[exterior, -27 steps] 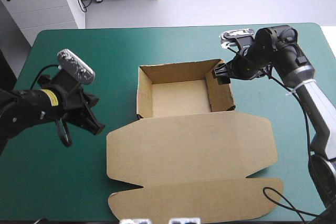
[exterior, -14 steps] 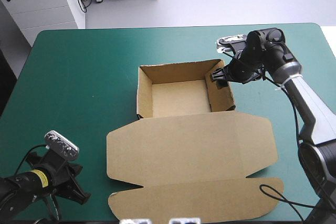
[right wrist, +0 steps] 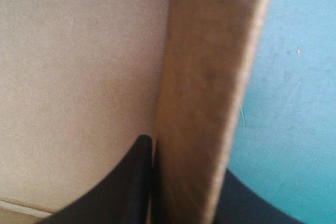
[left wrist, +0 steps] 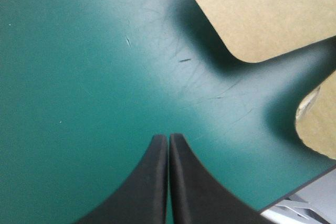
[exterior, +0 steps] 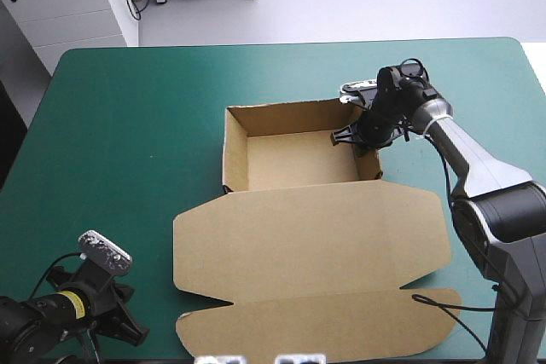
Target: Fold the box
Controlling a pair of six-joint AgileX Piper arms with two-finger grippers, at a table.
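Lying at the middle of the teal-green-covered bench [exterior: 128, 125], the single brown board box [exterior: 307, 236] is an open tray. Its walls are raised toward the far side and its lid lies flat toward the near edge, the lid's outer flap almost reaching that edge. Of the two black-fingered tools, the right tool [exterior: 352, 136] pinches the tray's right wall: its wrist view shows one finger inside the tray and the other outside, the wall between them. The left tool [exterior: 132, 332] sits over bare cover by the near left corner, apart from the box. Its fingers [left wrist: 157, 182] are pressed together into one point, with two rounded lid corners ahead and the bench's edge just beside. Wide bare cover lies left of the box and beyond its far wall, with less to its right.
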